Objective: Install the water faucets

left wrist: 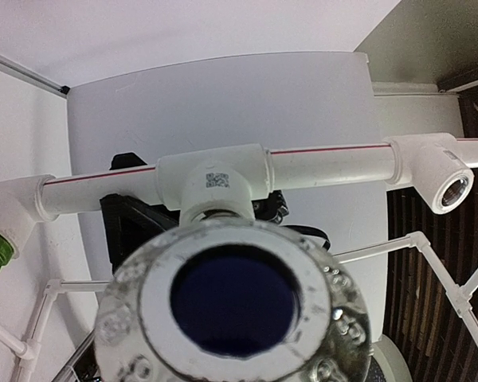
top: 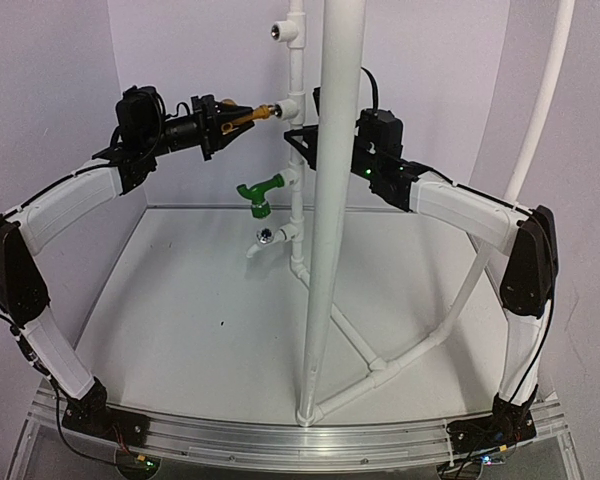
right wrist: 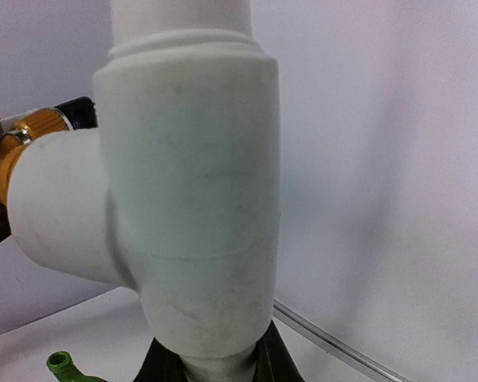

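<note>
White walls [top: 40,60] are enclosing a pale surface [top: 180,310] where a frame of white pipes is standing. Left tool [top: 225,120] is clenching the brass faucet [top: 252,114]. It is holding the faucet level and high above the surface, with the threaded end meeting the side opening of the middle tee [top: 288,107]. From the left wrist, the faucet's round end is filling the lower part of the view, lined up with that tee's mouth. How far it is seated cannot be told.

Right tool [top: 301,140] is sitting on the opposite side, grasping the thin upright pipe [top: 296,70] just below the same tee. Its dark fingers [right wrist: 163,368] are showing on either side of the pipe in its own wrist view.

Further down the pipe, the green faucet [top: 258,193] is sitting in the next tee [top: 293,178], spout pointing down. Below it, a lower tee [top: 272,237] is holding a white faucet with a shiny round knob. A top tee [top: 282,30] is facing the same way, its mouth open.

A thick white pole [top: 332,250] is rising in front of the thin pipe, hiding part of the right tool. Slanted brace pipes [top: 350,387] are running across the surface at the foot of the frame.
</note>
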